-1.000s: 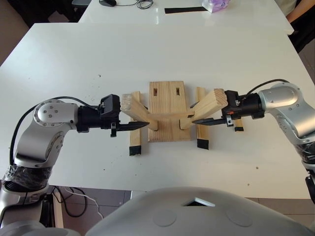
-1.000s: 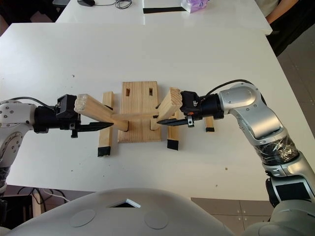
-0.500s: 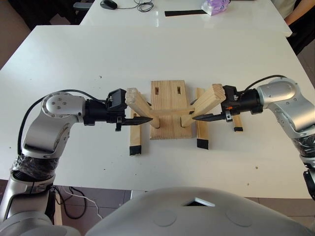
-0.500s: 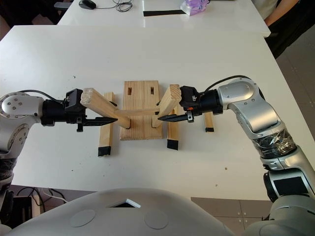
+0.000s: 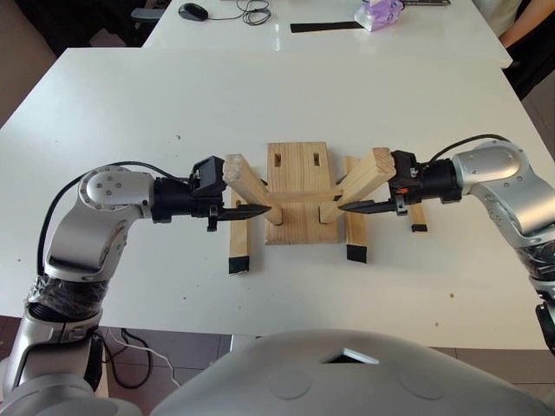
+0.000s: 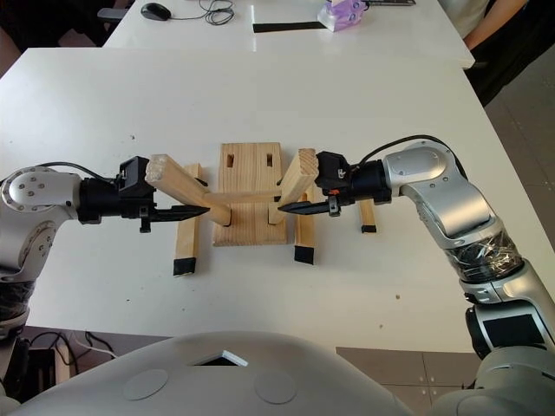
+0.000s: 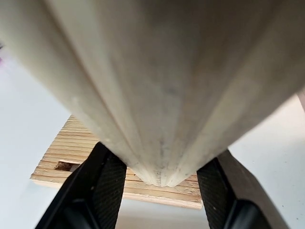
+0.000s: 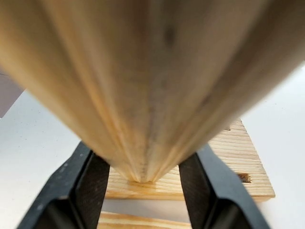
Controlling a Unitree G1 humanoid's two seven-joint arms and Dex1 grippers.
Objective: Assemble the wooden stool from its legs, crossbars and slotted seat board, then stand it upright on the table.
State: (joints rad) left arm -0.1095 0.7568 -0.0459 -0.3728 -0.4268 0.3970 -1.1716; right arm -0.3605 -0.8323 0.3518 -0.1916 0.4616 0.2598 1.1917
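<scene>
Seat board [image 5: 297,173]: lies flat at the centre of the white table [image 5: 130,104], with its two slots [image 5: 277,160] toward the far edge.
Left gripper [image 5: 250,211]: clamped on the left raised leg [image 5: 250,184], just left of the seat board, with a black finger [image 7: 102,183] pressed to each side of the wood (the left wrist view shows this).
Right gripper [image 5: 357,207]: clamped likewise on the right raised leg [image 5: 366,178], just right of the seat board, with its fingers [image 8: 90,183] against both sides of the leg.
Raised legs: both tilt, their outer ends high and their inner ends low over the near half of the seat board; whether they touch the board cannot be told.
Crossbar [image 5: 303,198]: runs left to right between the two raised legs, joined to each.
Loose legs: one [image 5: 238,247] lies flat on the table just left of the seat board and one [image 5: 355,236] just right of it, black-tipped ends nearest.
Short black-tipped piece [image 5: 420,222]: lies flat on the table, beneath the right gripper.
</scene>
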